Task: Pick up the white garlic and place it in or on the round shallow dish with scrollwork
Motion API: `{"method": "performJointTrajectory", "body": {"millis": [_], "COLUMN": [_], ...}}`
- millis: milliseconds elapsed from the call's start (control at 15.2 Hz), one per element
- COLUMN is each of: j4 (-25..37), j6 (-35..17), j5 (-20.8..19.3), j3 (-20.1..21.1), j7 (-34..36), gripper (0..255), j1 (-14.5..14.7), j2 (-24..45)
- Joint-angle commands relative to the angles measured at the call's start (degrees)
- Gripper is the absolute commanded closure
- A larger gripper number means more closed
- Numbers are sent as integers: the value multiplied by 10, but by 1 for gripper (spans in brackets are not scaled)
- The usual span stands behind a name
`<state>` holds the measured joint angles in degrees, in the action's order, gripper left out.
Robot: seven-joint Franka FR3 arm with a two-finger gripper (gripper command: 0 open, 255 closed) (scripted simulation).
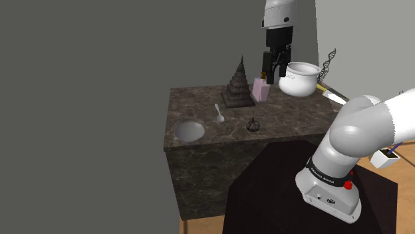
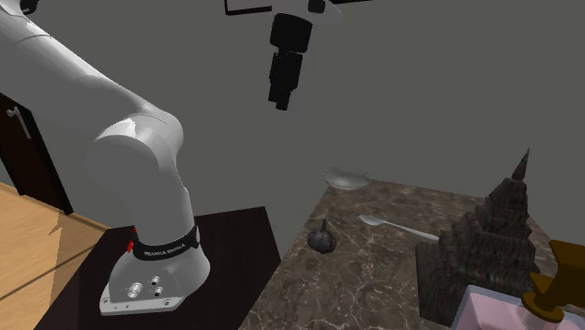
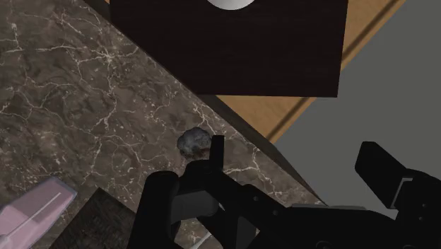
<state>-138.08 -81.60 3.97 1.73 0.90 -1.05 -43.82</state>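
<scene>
Fingers (image 3: pixel 217 159) stand apart, empty; gripper (image 1: pixel 271 73) hangs high over the worktop's (image 1: pixel 199 106) front edge. Garlic (image 3: pixel 192 143), a grey bulb, sits well below near the front edge, outside the gap, apart from the dish (image 1: pixel 189 131).

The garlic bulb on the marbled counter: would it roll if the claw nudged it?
Likely: the garlic looks rounded, so a nudge could roll it. It lies near the counter edge, so it might drop off. Small, it is probably light.
</scene>
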Motion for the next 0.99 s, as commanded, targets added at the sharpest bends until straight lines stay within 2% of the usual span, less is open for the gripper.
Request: {"method": "performJointTrajectory", "body": {"millis": [0,462,924], "j4": [0,-55,-68], "j6": [0,-122,-241], "j5": [0,-5,13], "j3": [0,-63,-121], "j7": [0,-71,-152], "gripper": [0,0,0], "j1": [0,-17,-24], "j2": [0,85,218]}}
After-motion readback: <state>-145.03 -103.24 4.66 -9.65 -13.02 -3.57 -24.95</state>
